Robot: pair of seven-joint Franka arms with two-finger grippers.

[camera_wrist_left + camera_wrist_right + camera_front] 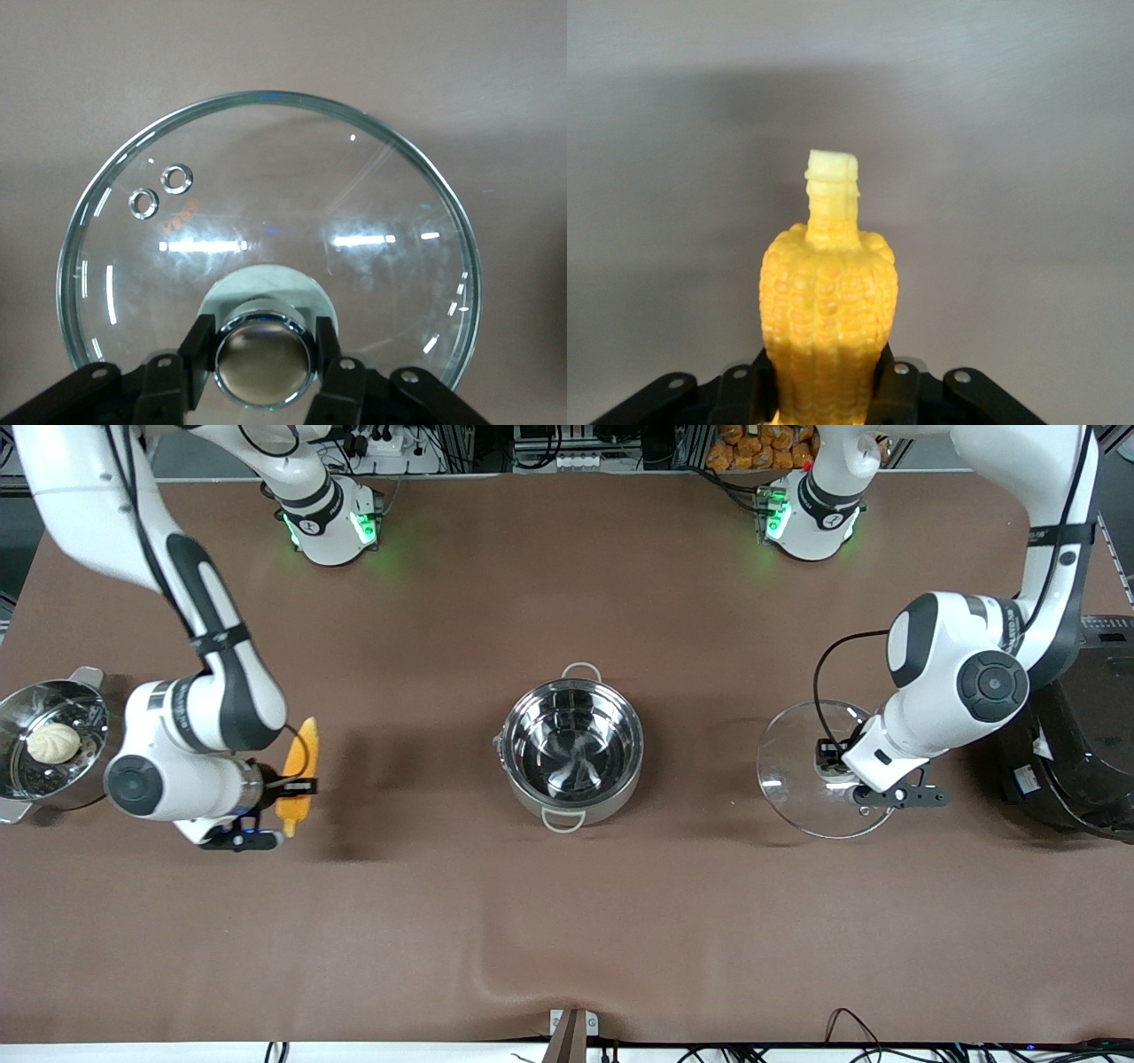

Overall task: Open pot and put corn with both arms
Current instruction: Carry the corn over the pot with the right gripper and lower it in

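Aloft, right hand clamps corn.

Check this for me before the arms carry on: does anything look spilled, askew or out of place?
Nothing stands out. The pot sits upright, open and empty mid-table. The left tool grips the glass lid by its knob, toward the left arm's end. The right tool holds the corn, unbroken, toward the right arm's end. No spills.
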